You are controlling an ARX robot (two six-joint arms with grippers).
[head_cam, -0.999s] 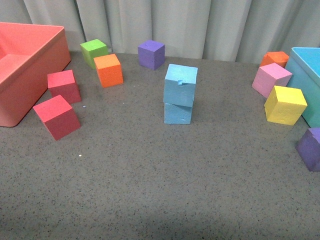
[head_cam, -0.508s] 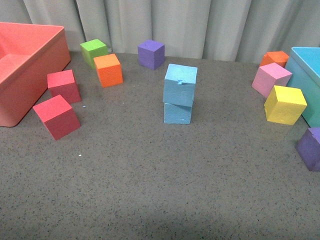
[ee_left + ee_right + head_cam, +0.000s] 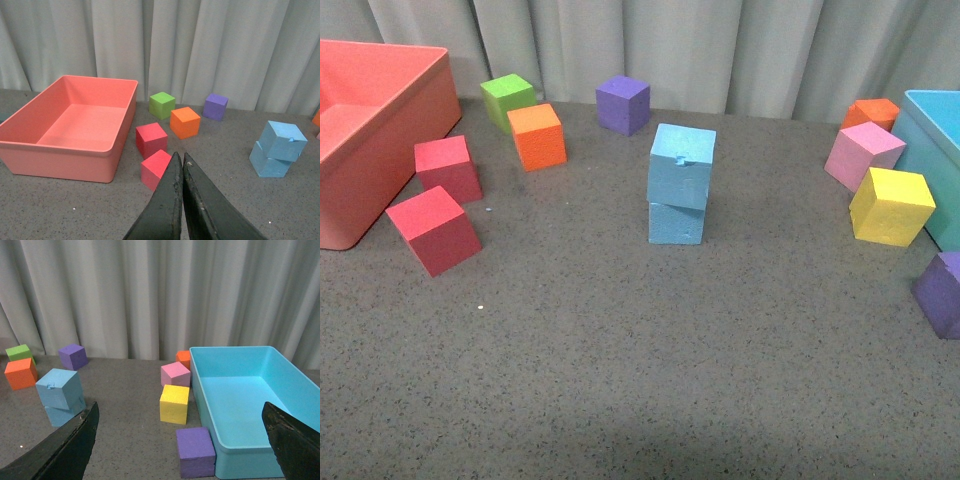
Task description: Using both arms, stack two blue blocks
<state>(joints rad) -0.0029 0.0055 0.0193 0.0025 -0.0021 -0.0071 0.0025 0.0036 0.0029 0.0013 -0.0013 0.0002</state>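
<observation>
The two blue blocks stand stacked in the middle of the table. The upper block, with a small nick on its top edge, sits slightly twisted on the lower block. Neither arm shows in the front view. In the left wrist view my left gripper is shut with nothing in it, well short of the stack and close to a red cube. My right gripper is wide open and empty. In its view the stack stands far off to one side.
A salmon-red bin stands at the left and a turquoise bin at the right. Two red cubes, an orange cube, a green cube and a purple cube lie left and behind. Pink, yellow and purple cubes lie right.
</observation>
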